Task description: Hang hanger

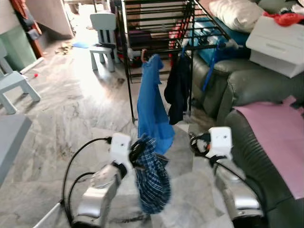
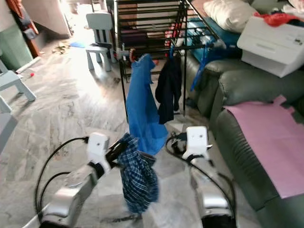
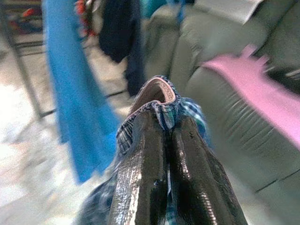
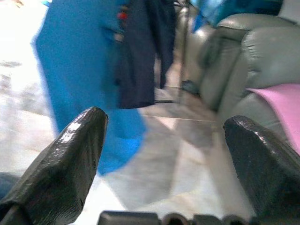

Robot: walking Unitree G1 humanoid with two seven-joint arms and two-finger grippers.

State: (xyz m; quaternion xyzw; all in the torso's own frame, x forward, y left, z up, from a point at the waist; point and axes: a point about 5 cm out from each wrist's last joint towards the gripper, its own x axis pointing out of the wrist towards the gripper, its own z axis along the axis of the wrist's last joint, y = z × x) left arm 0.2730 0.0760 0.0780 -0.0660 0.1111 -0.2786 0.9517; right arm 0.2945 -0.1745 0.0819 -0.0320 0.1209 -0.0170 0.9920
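Left hand (image 3: 164, 140): both black fingers (image 3: 140, 173) were pressed together, clamped on the waistband of a blue plaid garment (image 1: 152, 183). The pink inner band of the cloth stood up just past the fingertips in the left wrist view. The rest of the garment hung straight down below the hand, clear of the floor (image 1: 71, 118). No hanger could be made out inside the cloth.

Right hand (image 4: 164, 154): fingers (image 4: 65, 159) were spread wide, nothing between them. It was held at about the same height as the left hand, well apart from the plaid garment, on the sofa side.

Ahead of both hands: a bright blue garment (image 1: 152, 109) hung from the near rail of a black drying rack (image 1: 156, 28), its lower edge just beyond the plaid garment. Beside it, toward the right hand's side, a dark navy garment (image 1: 178, 90) hung from the same rail. A blue hanger (image 1: 213, 59) hung further along that rail.

To the outer side of the right hand: a grey-green sofa (image 1: 247, 95) with a pink sheet (image 1: 280, 137) on its seat, a white box (image 1: 278, 45) and a pillow (image 1: 237, 14) further back.

Far beyond the left hand: a pale blue small chair (image 1: 103, 38) on the marble floor.
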